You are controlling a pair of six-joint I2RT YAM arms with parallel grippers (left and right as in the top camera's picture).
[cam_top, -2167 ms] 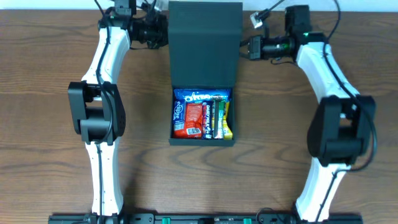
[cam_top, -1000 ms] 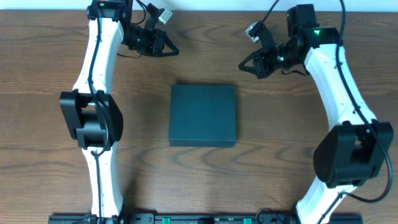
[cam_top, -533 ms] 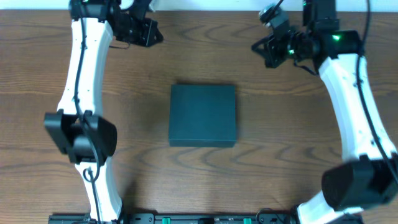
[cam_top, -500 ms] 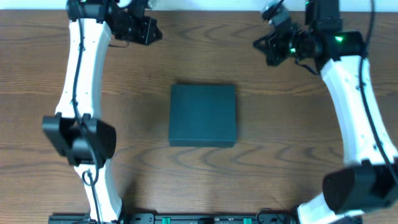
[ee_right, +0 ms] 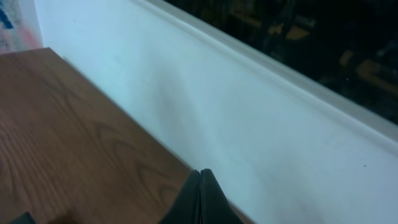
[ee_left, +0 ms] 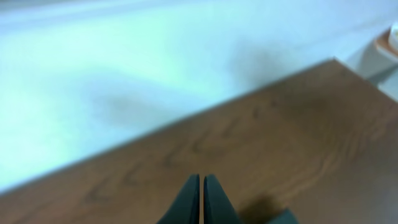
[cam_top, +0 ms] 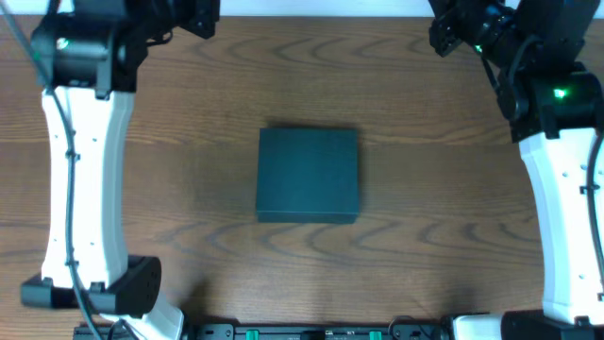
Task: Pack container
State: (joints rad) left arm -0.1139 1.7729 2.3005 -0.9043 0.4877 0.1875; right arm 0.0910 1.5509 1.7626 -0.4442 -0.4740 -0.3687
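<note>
The container (cam_top: 309,176), a dark teal-black rectangular box, lies in the middle of the table with its flap lid down, so its contents are hidden. My left gripper (cam_top: 203,19) is raised at the far left corner, well away from the box, and its fingers are shut with nothing between them. In the left wrist view its gripper (ee_left: 201,178) shows pressed tips over bare wood. My right gripper (cam_top: 444,33) hovers at the far right, also shut and empty. The right wrist view has its gripper (ee_right: 200,172) closed over the table's far edge.
A white wall (ee_right: 205,93) runs along the far edge of the wooden table (cam_top: 425,189). The white links of the left arm (cam_top: 80,189) and right arm (cam_top: 571,208) stand over the table's two sides.
The box stood open with snack packets showing; its lid is now down. Both arms have since risen and drawn back toward the far corners, grippers staying shut.
</note>
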